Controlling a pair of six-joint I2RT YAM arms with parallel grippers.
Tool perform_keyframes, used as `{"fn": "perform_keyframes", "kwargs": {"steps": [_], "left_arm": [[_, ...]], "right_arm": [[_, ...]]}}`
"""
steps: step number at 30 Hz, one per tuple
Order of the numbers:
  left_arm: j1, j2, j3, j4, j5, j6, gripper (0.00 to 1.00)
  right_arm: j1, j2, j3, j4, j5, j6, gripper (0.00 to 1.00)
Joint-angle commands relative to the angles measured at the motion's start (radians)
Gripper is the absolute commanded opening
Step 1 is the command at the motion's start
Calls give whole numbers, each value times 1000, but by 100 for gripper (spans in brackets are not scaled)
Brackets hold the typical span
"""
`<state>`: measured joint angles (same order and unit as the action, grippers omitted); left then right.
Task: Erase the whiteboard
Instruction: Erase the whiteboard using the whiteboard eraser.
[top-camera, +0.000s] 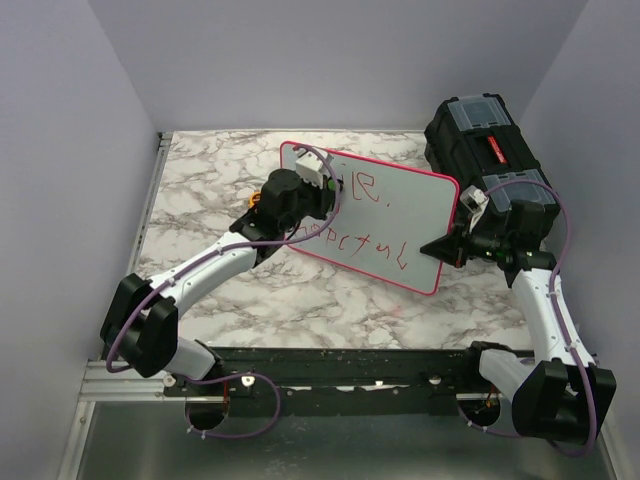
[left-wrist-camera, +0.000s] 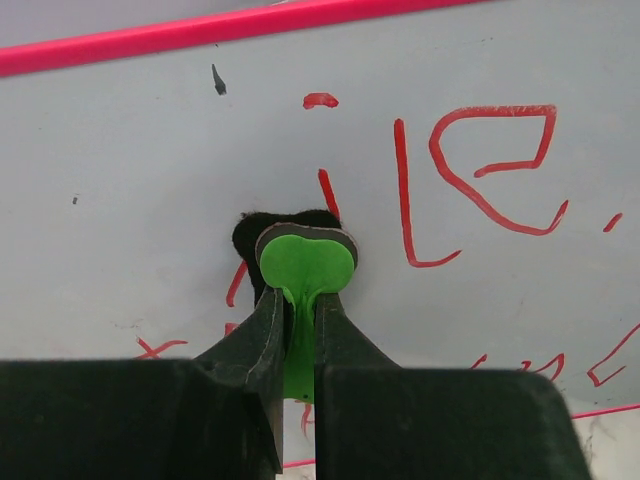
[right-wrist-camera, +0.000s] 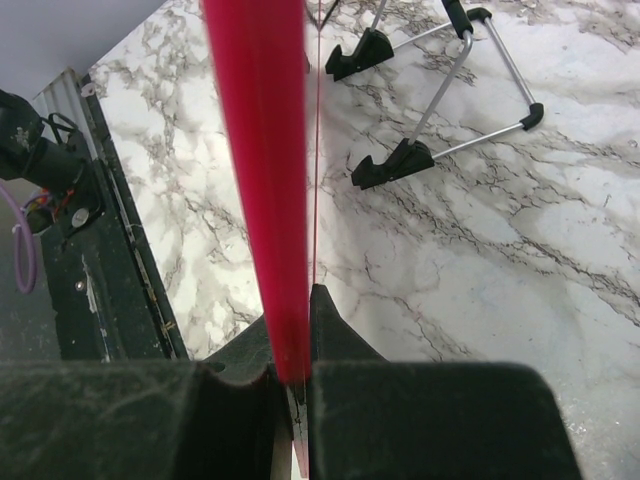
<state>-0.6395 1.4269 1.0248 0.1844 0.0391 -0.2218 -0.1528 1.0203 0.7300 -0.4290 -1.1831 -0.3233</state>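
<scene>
Your left gripper (left-wrist-camera: 298, 318) is clamped on a green eraser (left-wrist-camera: 305, 260), its black pad touching the whiteboard (top-camera: 390, 215) among red letters. Your right gripper (right-wrist-camera: 291, 372) pinches the board's pink edge; the board stands tilted on the marble table (top-camera: 210, 190) beside a black toolbox (top-camera: 480, 140).

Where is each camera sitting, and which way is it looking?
Top camera: high behind the robot, looking down at the marble table, whiteboard and black toolbox; the left arm and right arm show.
Left wrist camera: on the left arm, facing the board's red writing; the left pincer grips a green eraser.
Right wrist camera: on the right arm, looking along the board's pink edge; the right pincer clamps it.
Shared: all views show the whiteboard.
</scene>
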Motion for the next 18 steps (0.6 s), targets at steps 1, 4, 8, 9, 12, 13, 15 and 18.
{"fn": "perform_keyframes", "kwargs": {"steps": [1,4,8,9,12,13,15,18], "left_arm": [[28,6,22,-5,-31,17,0],[90,-4,6,-3,-31,7,0],[153,-18,-12,0,-11,0,0],[155,-19,-14,0,-7,2,0],[152,-20,-13,2,16,-4,0],[146,-21,-12,6,23,-8,0],[112,-18,-10,10,21,-7,0],[53,-10,-1,13,8,11,0]], "right_arm": [[5,-15,11,33,-18,-65,1],[4,-19,12,33,-18,-65,0],[4,-21,11,32,-20,-65,1],[4,-20,11,32,-21,-66,1],[5,-17,13,32,-21,-66,1],[5,-16,12,31,-21,-67,0],[5,-14,12,32,-20,-67,1],[4,-14,11,33,-18,-66,1]]}}
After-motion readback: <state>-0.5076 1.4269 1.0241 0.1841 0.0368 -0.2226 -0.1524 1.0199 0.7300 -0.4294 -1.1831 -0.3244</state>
